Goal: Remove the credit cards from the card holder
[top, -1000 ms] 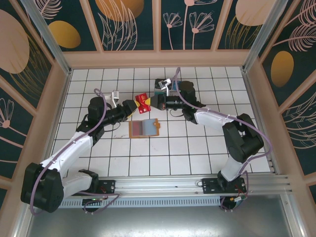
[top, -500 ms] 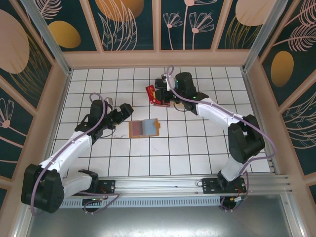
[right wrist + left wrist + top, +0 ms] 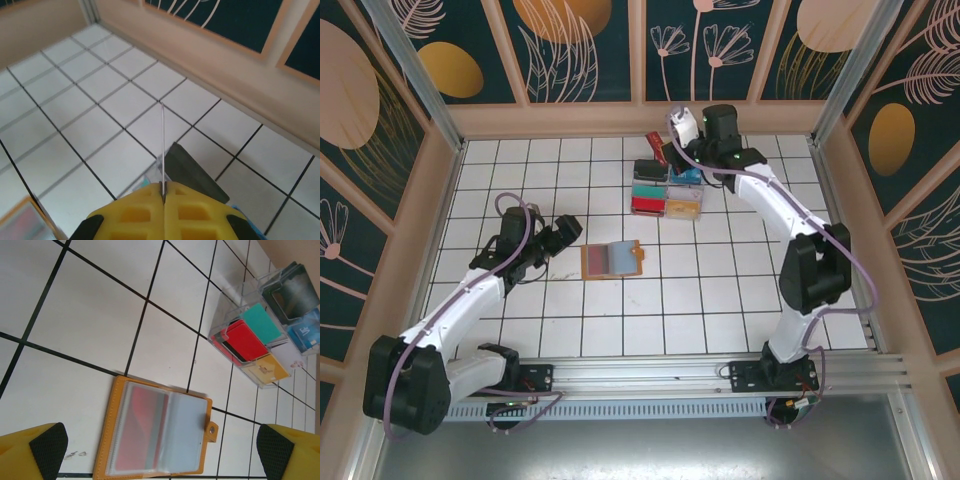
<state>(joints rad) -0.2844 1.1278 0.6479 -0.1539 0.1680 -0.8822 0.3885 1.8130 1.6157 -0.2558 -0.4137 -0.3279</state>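
While the left gripper (image 3: 567, 231) stands spread wide, holding nothing, the card holder (image 3: 612, 259) lies open flat on the tiles just beside its fingertips, a sleeved red card (image 3: 142, 427) inside; the right gripper (image 3: 164, 190) is pressed together, pinching a credit card (image 3: 162, 140) edge-on above the clear organizer (image 3: 227, 315), well apart from the holder.

Clear compartmented tray (image 3: 235, 310) stands on white tiled bench (image 3: 720, 300), near far edge. Dark teal floral wall panels (image 3: 580, 50) in tan frames behind.
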